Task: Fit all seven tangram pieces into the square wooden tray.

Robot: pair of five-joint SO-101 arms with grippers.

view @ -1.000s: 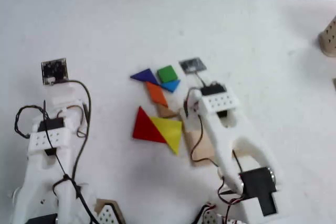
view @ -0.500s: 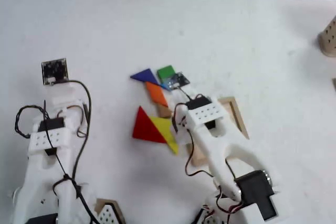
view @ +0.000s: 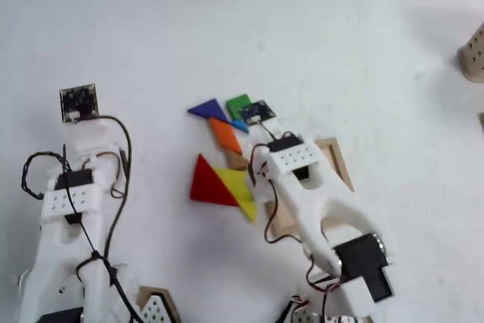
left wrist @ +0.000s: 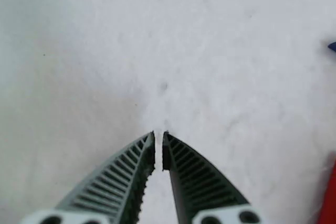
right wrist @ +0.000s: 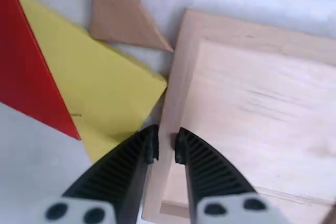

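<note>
From above, the wooden tray [view: 336,158] lies partly under your right arm [view: 318,202], tangram pieces [view: 206,181] beside it. At the left wrist, the left claw [left wrist: 159,145] is closed over bare surface [left wrist: 210,51]. At the right wrist, the right claw [right wrist: 164,145] sits almost closed over the tray's rim; open it wide before grasping the yellow triangle [right wrist: 100,77]

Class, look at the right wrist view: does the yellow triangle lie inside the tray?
No: the yellow triangle lies outside the tray, one corner against its rim.
</note>
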